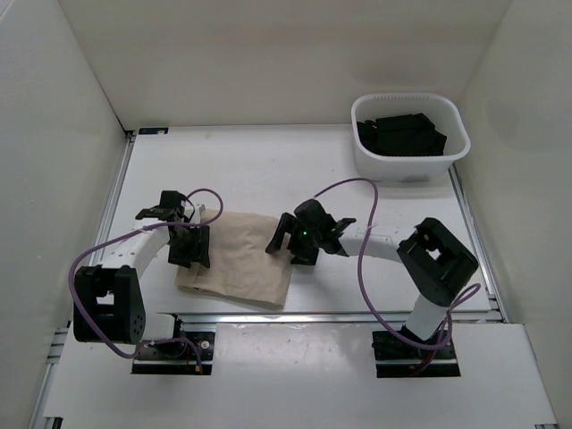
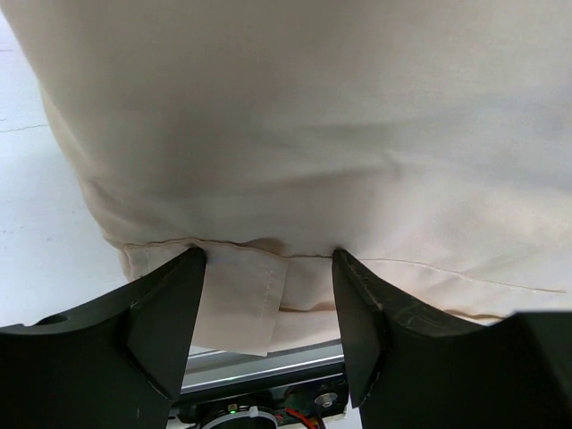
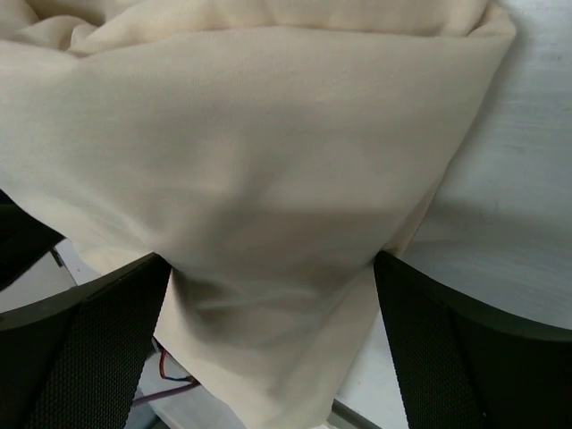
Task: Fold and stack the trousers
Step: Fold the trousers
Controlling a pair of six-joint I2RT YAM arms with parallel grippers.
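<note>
The beige trousers (image 1: 237, 259) lie folded into a rough rectangle at the near left of the white table (image 1: 268, 170). My left gripper (image 1: 189, 248) is at their left edge, open, and in the left wrist view (image 2: 268, 259) its fingers (image 2: 165, 304) straddle a stitched hem of the trousers (image 2: 295, 134). My right gripper (image 1: 290, 243) is at their right edge, open. In the right wrist view (image 3: 273, 268) the trousers (image 3: 259, 152) fill the gap between its wide-spread fingers (image 3: 429, 331) and lie beneath the fingertips. No waistband or tag shows.
A white plastic bin (image 1: 407, 165) holding black garments (image 1: 399, 134) stands at the back right. White walls enclose the table on three sides. A raised white ledge (image 1: 295, 366) and the arm bases run along the near edge.
</note>
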